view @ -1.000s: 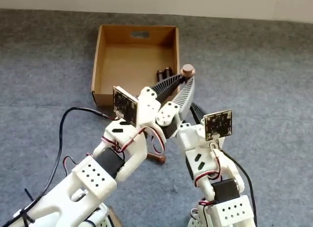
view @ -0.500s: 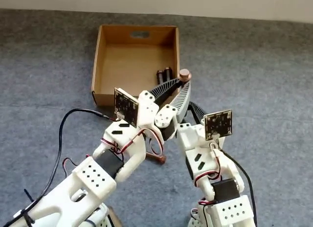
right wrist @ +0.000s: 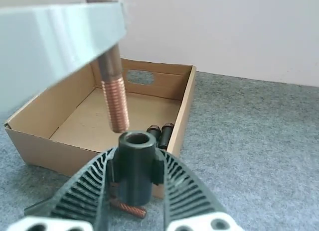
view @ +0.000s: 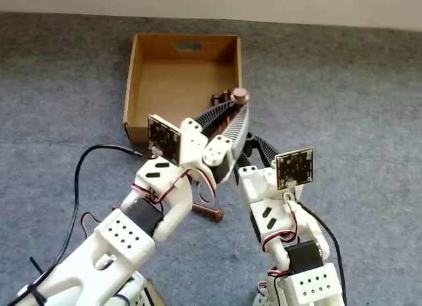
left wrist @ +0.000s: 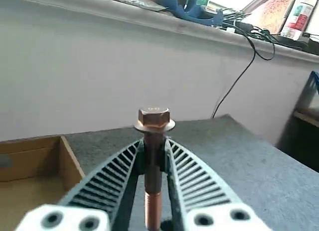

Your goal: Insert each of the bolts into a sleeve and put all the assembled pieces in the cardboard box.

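Note:
My left gripper (left wrist: 153,142) is shut on a copper bolt (left wrist: 153,161), held upright with its hex head (view: 239,95) on top, close by the cardboard box's (view: 135,75) right wall. My right gripper (right wrist: 134,154) is shut on a black sleeve (right wrist: 133,169), bore facing up. The bolt's threaded end (right wrist: 116,105) hangs just above the sleeve's opening, a little off to one side. Two dark assembled pieces (right wrist: 160,133) lie inside the box (right wrist: 185,102) against its right wall. In the high view the sleeve shows just right of the left gripper.
A loose copper bolt (view: 208,214) lies on the grey carpet between the two arms, also seen under my right gripper as a bolt (right wrist: 128,209). A black cable (view: 82,181) runs along the left arm. Open carpet lies to the right of the box.
The left gripper has carried the bolt leftward, from just right of the box to its right wall. The right arm has kept still.

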Motion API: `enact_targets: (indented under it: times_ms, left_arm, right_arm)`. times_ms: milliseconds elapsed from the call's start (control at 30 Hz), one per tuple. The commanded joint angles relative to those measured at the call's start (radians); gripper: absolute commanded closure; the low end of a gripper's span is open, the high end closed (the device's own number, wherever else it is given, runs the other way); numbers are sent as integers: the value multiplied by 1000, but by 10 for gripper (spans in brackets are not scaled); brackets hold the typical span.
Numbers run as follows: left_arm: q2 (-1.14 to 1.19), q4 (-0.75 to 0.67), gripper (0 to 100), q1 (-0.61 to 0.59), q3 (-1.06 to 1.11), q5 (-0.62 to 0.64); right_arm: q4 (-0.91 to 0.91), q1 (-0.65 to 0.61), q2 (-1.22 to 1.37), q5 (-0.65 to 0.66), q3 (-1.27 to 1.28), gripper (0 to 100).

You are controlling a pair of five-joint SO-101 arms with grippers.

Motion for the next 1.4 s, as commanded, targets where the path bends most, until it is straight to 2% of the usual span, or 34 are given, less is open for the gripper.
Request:
enact_targets:
  times_ms: [0, 733, 1000, 1367]
  left_arm:
    - [-28, -5, 992, -18, -38, -6]
    - [-25, -2, 992, 44, -38, -5]
    - [133, -5, 992, 45, -104, -5]
    - [18, 0, 992, 76, -50, -5]
  right_arm:
    - [-18, 13, -13, -2, -7, 993]
    - [-18, 13, -13, -2, -7, 993]
    - [-18, 13, -13, -2, -4, 993]
    - [-22, 13, -13, -2, 7, 993]
